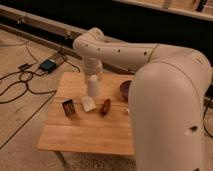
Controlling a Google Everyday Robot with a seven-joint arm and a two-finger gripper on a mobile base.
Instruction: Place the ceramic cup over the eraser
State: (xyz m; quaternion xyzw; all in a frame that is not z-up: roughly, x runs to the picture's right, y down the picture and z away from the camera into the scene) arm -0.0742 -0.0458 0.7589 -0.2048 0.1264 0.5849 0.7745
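The white ceramic cup [94,87] hangs from my gripper [93,77], which is shut on its top, over the back middle of the wooden table [85,135]. The eraser [68,107], a small dark block with reddish and pale markings, stands on the table to the front left of the cup, apart from it. The gripper comes down from the large white arm [150,75] that fills the right of the view.
A flat white block [88,103] and a reddish-brown oblong thing [105,106] lie just in front of the cup. A dark maroon bowl [125,90] sits to the right, partly behind the arm. Cables and a blue box [48,64] lie on the floor at the left.
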